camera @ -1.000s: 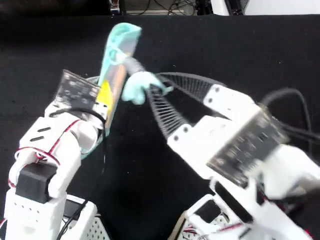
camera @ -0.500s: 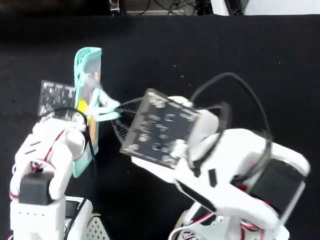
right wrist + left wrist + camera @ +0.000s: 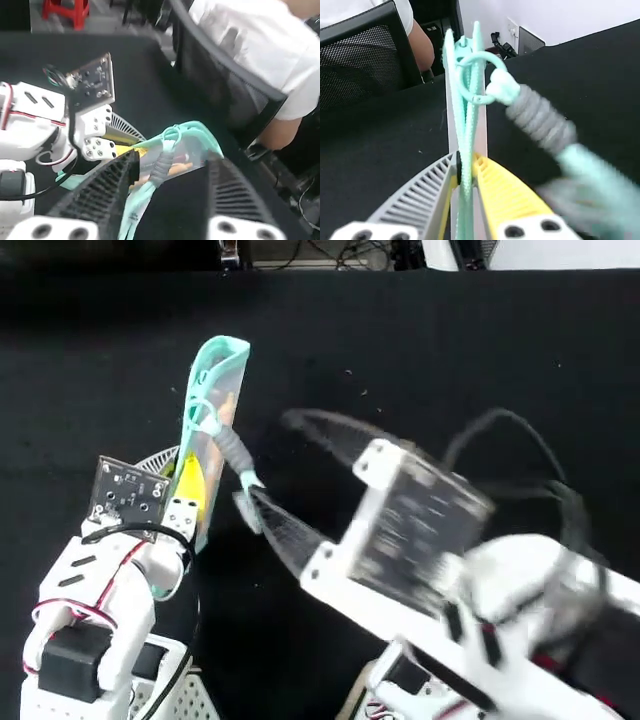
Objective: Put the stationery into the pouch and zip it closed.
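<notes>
We can't make out what's inside the pouch [image 3: 215,430]; its lower end partly hidden behind the left arm [image 3: 100,580]; strap [image 3: 542,125] tail blurs out near the left wrist camera; right arm [image 3: 460,560] blurred from above.

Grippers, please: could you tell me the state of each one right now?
Left gripper: closed on the pouch.
Right gripper: open.

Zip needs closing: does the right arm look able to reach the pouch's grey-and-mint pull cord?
Likely yes: the open right pincer straddles the grey-and-mint pull cord, unobstructed, while the left pincer grips the clear mint-edged pouch.
</notes>
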`<action>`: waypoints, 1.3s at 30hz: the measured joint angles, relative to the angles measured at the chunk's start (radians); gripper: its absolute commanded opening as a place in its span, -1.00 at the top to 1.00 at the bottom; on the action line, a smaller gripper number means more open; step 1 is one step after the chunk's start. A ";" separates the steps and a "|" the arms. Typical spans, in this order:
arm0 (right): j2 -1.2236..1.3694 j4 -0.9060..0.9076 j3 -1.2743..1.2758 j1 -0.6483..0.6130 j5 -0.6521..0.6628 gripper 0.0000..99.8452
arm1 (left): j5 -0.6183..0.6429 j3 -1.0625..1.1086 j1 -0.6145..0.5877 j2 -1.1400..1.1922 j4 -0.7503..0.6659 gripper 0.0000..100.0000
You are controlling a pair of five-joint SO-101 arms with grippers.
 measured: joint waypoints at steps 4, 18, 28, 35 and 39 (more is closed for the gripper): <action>-0.063 0.000 -0.002 0.031 -0.008 0.53 | 0.003 0.000 0.000 -0.003 0.009 0.94; 0.104 -0.419 0.750 0.776 -0.264 0.98 | 0.000 -0.051 0.138 -0.009 0.054 0.94; 0.124 -1.157 1.485 0.870 -0.445 0.97 | 0.003 -0.051 0.315 -0.009 0.054 0.94; 0.132 -1.412 1.651 0.859 -0.500 0.96 | 0.003 -0.051 0.325 -0.009 0.054 0.94; 0.133 -1.663 1.772 0.807 -0.500 0.96 | 0.003 -0.051 0.325 -0.009 0.069 0.94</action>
